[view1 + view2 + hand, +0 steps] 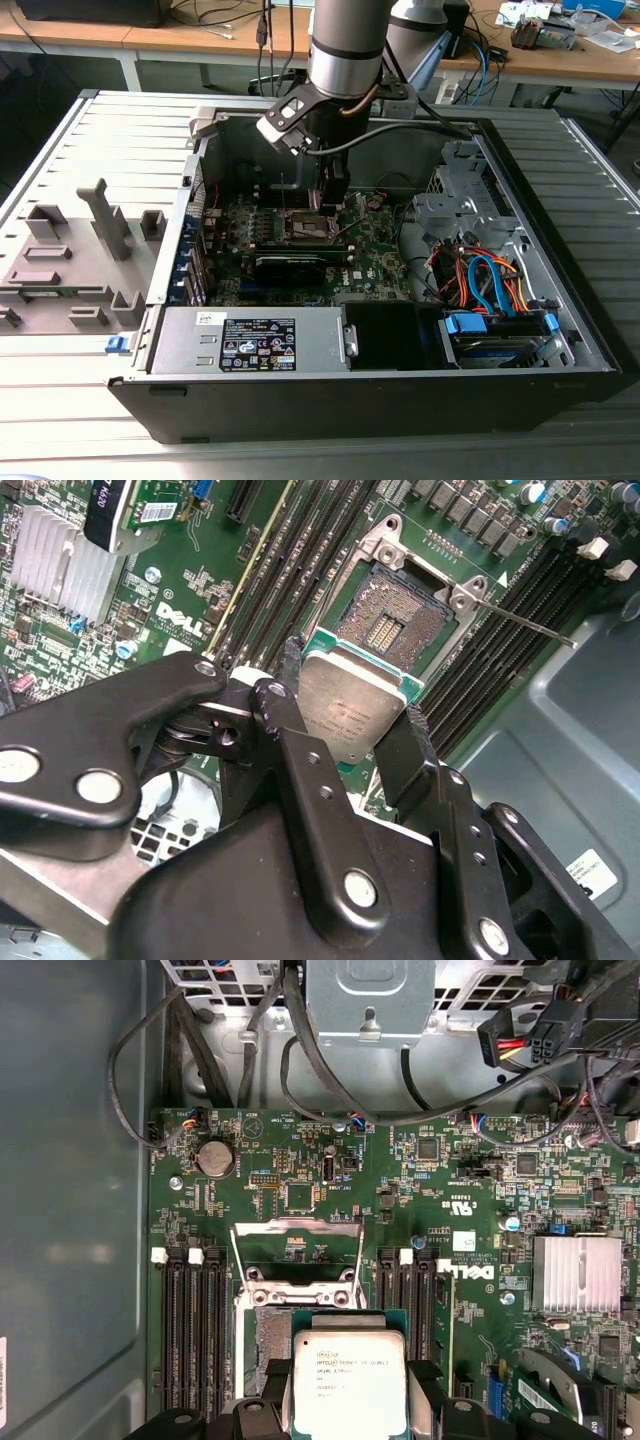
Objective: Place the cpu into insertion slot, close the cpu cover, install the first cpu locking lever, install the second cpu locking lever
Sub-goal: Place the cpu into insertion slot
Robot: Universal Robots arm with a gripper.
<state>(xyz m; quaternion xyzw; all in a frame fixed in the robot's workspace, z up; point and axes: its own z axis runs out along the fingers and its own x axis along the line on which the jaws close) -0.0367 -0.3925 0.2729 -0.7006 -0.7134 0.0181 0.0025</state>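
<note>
Gripper (348,712) pinches the chip (350,1382) by two edges above the open socket (386,630); I should keep it level and square.

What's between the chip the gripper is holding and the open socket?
Nothing. In the second wrist view the cpu, clamped in the gripper, hangs at the near edge of the insertion slot, which lies open and bare.

Silver arm (345,50), blk pincer (348,695), screws (360,887) prob. steel.
</note>
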